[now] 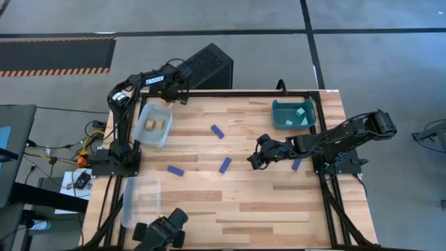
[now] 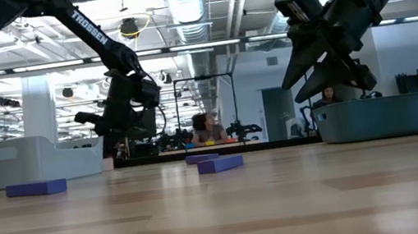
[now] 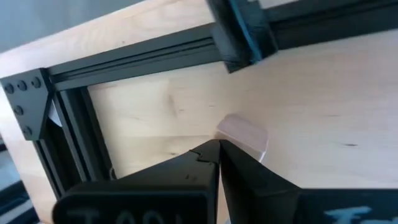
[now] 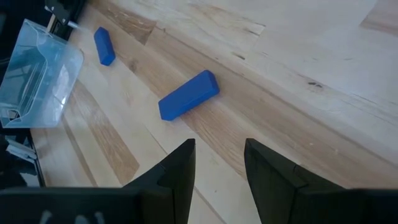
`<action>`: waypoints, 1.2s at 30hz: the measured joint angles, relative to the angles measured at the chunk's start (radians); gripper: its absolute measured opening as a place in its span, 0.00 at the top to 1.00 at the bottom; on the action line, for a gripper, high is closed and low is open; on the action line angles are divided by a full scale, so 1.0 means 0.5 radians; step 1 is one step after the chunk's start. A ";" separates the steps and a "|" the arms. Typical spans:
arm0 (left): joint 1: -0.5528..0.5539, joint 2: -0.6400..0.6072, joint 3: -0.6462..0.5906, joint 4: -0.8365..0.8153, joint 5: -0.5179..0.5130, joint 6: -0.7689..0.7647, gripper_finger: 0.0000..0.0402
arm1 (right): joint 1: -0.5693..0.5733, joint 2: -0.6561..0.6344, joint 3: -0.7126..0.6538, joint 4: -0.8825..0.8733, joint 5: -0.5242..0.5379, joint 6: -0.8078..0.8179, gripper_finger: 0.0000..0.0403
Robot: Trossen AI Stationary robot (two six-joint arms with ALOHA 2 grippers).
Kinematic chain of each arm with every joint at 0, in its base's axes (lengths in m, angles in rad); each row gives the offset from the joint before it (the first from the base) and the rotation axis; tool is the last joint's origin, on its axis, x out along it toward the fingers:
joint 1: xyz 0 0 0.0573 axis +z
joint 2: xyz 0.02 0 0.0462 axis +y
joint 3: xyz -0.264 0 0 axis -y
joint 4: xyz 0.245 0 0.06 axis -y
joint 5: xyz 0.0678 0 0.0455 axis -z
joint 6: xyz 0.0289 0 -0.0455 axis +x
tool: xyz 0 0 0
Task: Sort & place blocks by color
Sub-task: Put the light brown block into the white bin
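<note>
**Right arm lined up on a blue bar**

The right gripper (image 1: pixel 255 160) hovered, fingers apart and empty, beside the nearest blue block (image 4: pixel 188 94), apparently to grab it. Three more bars lay on the table (image 1: pixel 251 202). The left gripper (image 1: pixel 182 97) was moving, closed, by the grey bin (image 1: pixel 164 132).

Four dark blue bars (image 1: pixel 224 164) flat on table; cyan cubes (image 1: pixel 300 111), tan pieces (image 1: pixel 154 125) binned.
</note>
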 joint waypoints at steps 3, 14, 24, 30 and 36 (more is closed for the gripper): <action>-0.064 0.007 0.002 0.001 -0.063 -0.028 1.00 | 0.002 0.000 0.000 0.000 0.002 0.000 0.60; -0.394 0.008 0.036 0.052 0.073 -0.018 1.00 | 0.038 0.000 0.000 -0.001 0.004 -0.001 0.60; -0.683 0.023 0.357 -0.090 0.144 0.493 1.00 | 0.039 0.000 0.000 -0.002 -0.011 -0.001 0.60; -0.747 0.021 0.389 -0.058 0.149 0.823 1.00 | 0.043 0.000 0.000 -0.002 -0.019 0.022 0.60; -0.718 0.019 0.375 -0.059 0.484 1.223 1.00 | 0.085 0.000 0.001 -0.002 -0.005 0.055 0.60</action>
